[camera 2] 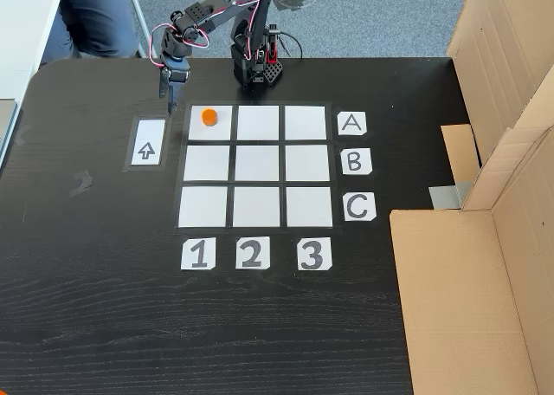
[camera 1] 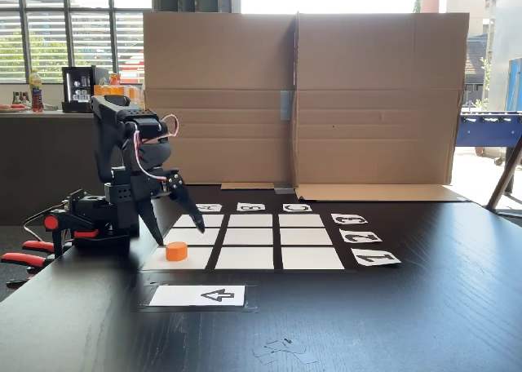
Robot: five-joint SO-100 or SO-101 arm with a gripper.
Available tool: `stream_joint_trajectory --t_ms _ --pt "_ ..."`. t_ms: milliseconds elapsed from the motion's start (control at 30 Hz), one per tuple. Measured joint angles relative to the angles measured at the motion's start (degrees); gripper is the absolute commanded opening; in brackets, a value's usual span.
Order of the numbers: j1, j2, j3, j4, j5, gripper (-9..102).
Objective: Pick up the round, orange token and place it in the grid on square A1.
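Already the token (camera 1: 176, 251) sits on square A1 (camera 1: 192, 259); seen from above, the token (camera 2: 209, 116) lies in the corner cell (camera 2: 211, 132) where the A row label meets the column over the 1. It rests wholly inside the white rectangle, toward the cell's upper middle in the downward-looking fixed view, not touching the black gaps.

Gripper (camera 1: 175, 217): jaws apart, nothing between them. In the front fixed view the two dark fingers splay downward, one tip low at the grid's left edge, the other higher above the back of the cell. From above, the gripper (camera 2: 171, 100) hangs just beside the cell's outer corner, near the token but apart from it. No contact visible.

Judgement on progress: pick and place look done. The token is down on the target square and released. What is left, at most, is drawing the arm clear of the grid (camera 2: 256, 165) without brushing the puck.

Orientation: the token stands flat on its base, short axis vertical. Roughly round, so no long axis and no heading to speak of; facets too small to read in either view.

Other notes: white card with black arrow (camera 2: 147, 143) lies just outside the grid beside A1, untouched. Cardboard screen (camera 1: 302, 95) stands behind the grid. Black table (camera 2: 260, 326) otherwise bare around the labels.
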Motion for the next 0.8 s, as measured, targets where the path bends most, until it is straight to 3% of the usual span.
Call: stream_joint_trajectory --t_ms 567,800 --pt "21.9 27.6 -2.2 3.9 -1.1 30" --pt "29.7 40.9 6.2 6.4 -4.3 26"
